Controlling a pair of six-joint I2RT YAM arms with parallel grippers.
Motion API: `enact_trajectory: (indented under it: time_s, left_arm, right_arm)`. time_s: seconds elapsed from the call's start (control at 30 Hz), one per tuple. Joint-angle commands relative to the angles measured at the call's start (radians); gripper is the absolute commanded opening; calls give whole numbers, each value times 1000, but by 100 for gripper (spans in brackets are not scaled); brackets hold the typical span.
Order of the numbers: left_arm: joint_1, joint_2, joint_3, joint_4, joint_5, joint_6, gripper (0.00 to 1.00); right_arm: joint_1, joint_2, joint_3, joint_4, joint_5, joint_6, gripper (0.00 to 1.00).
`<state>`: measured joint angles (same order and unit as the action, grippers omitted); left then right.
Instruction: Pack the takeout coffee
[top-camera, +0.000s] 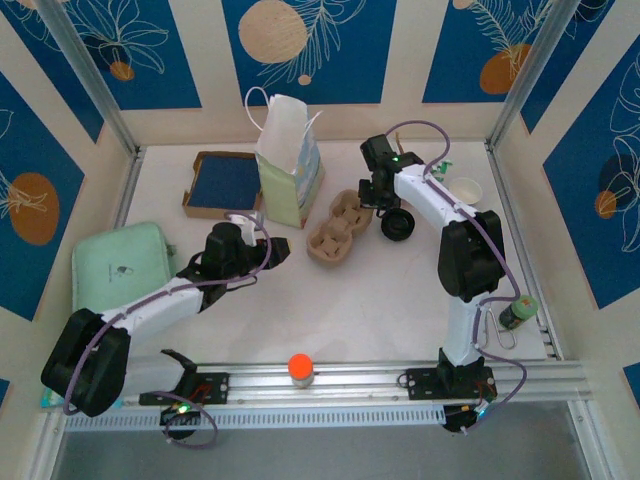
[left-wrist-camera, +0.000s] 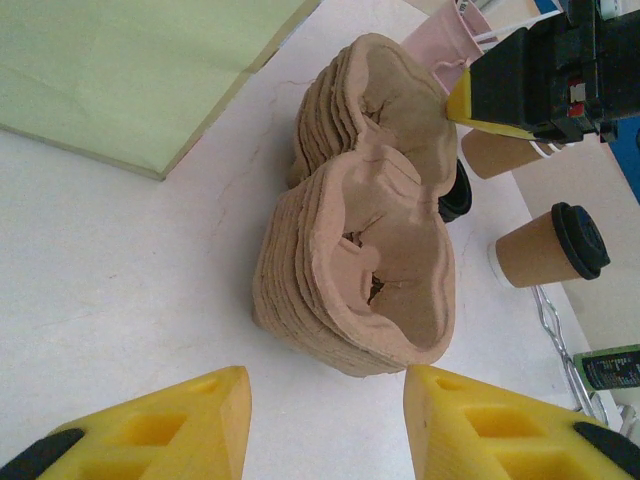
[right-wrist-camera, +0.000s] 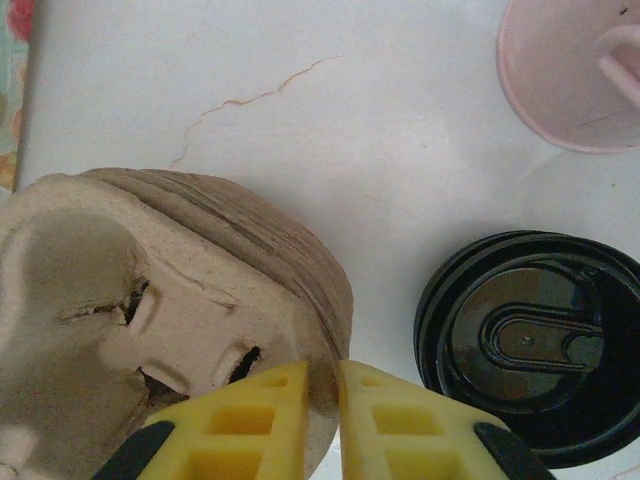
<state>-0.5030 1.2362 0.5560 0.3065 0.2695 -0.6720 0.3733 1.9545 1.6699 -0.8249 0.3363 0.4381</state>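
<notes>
Right fingers (right-wrist-camera: 250, 425) tight on cup carrier (right-wrist-camera: 150, 280) rim.

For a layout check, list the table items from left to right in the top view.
Green pouch → brown box → paper bag → cup carriers → black lids → pale cup → green bottle

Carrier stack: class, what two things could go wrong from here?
1. The right gripper pinches the rim of the carrier stack, so several nested trays may lift together instead of one.
2. The black lid lies close beside the stack, so dragging the stack could knock it away.
</notes>
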Motion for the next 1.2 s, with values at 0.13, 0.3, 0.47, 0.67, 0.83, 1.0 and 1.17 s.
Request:
enact_trajectory:
  time_s: [0.13, 0.3, 0.47, 0.67, 0.83, 1.0, 1.17]
  left_arm:
    - [18, -10, -15, 21, 22, 10, 45]
    - [20, -21, -18, 14, 20, 10, 45]
    - [21, -23, -18, 14, 20, 10, 45]
    - [21, -25, -18, 13, 20, 10, 45]
    - [23, -29, -21, 9, 19, 12, 45]
    - [23, -28, -23, 9, 19, 12, 45]
    - [24, -29, -21, 9, 19, 14, 45]
  right_arm:
    - [22, 2, 30, -22, 16, -7, 9]
    - [29, -15, 21, -18, 13, -2, 4]
    - [30, -40, 5, -7, 6, 0, 0]
    - [27, -45, 7, -8, 20, -5, 9]
    - [28, -31, 10, -13, 19, -16, 21]
    - [30, -14, 10, -12, 13, -19, 24]
    - [37, 1, 19, -13, 3, -22, 26]
